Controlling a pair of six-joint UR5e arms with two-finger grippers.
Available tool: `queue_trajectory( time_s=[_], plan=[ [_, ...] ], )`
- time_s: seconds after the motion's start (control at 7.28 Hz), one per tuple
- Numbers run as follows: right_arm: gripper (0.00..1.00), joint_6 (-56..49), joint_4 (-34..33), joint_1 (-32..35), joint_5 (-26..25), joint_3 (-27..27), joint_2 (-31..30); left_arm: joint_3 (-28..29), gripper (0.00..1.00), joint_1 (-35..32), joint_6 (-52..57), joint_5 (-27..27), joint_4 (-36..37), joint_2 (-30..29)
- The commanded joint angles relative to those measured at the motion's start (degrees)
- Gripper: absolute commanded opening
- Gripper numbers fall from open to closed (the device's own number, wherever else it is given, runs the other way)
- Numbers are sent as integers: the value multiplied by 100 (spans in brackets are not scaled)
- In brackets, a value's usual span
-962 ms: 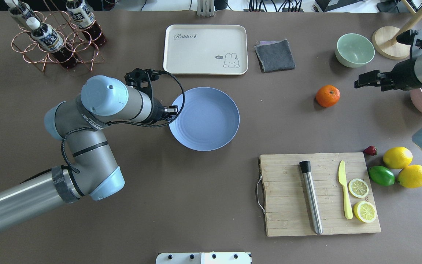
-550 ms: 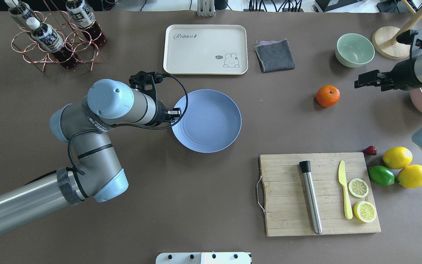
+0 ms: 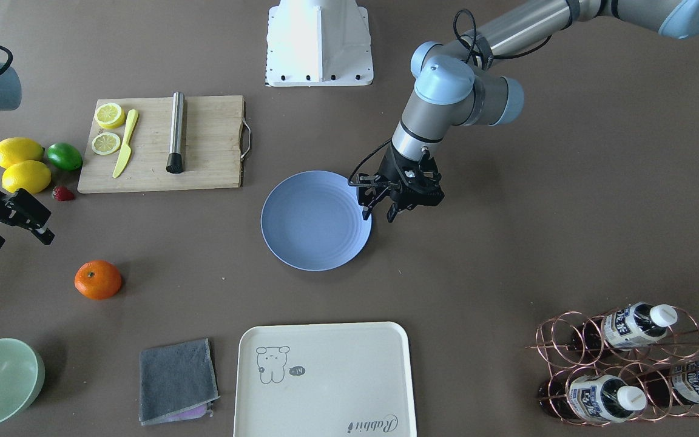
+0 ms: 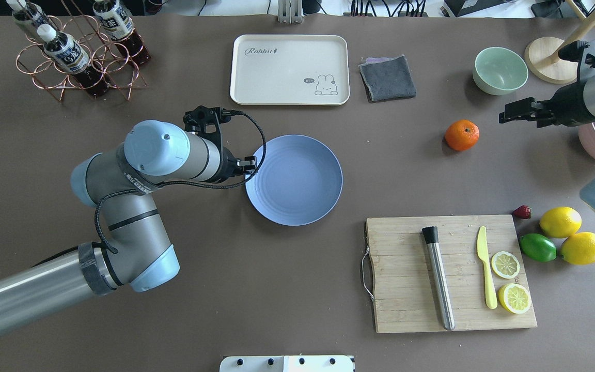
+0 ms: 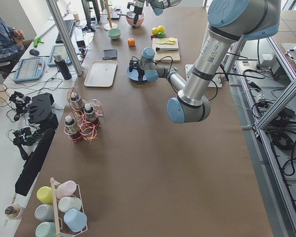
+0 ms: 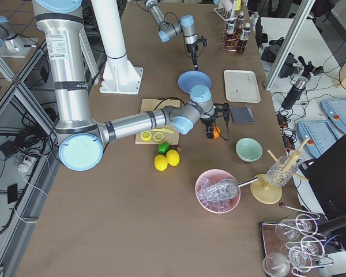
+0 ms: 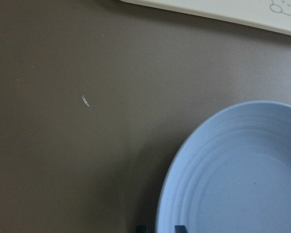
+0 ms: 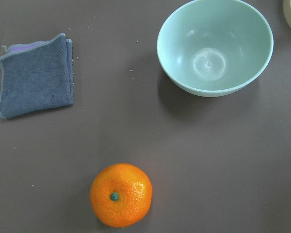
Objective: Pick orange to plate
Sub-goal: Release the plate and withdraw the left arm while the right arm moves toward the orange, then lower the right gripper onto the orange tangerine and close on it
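Note:
The orange (image 4: 462, 135) rests on the brown table, right of centre, also seen in the front view as the orange (image 3: 97, 279) and close below the right wrist camera as the orange (image 8: 121, 195). My right gripper (image 3: 19, 240) hovers open beside it, apart from it, toward the table's right end. The pale blue plate (image 4: 294, 180) lies mid-table. My left gripper (image 3: 380, 209) is at its left rim, one finger on each side of the edge and opening; the left wrist view shows the plate (image 7: 242, 179) rim between the two fingertips.
A cream tray (image 4: 290, 70), grey cloth (image 4: 388, 77) and mint bowl (image 4: 500, 70) line the far side. A cutting board (image 4: 401, 274) with knife, muddler and lemon halves lies near right, lemons and a lime (image 4: 537, 247) beside it. A bottle rack (image 4: 78, 57) stands far left.
The plate has slid right and toward the robot along with my left gripper on its rim. The right gripper and the orange have hardly moved.

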Motion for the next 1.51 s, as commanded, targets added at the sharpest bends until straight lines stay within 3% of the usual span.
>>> queue_trajectory(
  time_s=[0.0,0.41,0.55,0.82,1.37],
  plan=[
    [100,-1,-117,-27,12,-55,190,-718,98,-1239,1202,-1216,55,1089],
    [100,-61,-1431,-351,-249,-160,1120,-1107,98,-2937,3750,-2580,46,2691],
    [100,-79,-1697,-483,-408,-457,1506,-1081,98,-3395,4480,-2872,46,3060],
    [100,-559,-1656,-528,-497,-1073,1677,-1064,98,-3645,4804,-2971,-15,3345],
    [100,-695,-1630,-554,-489,-1242,1554,-1090,98,-3645,4804,-2963,-24,3381]
  ],
)
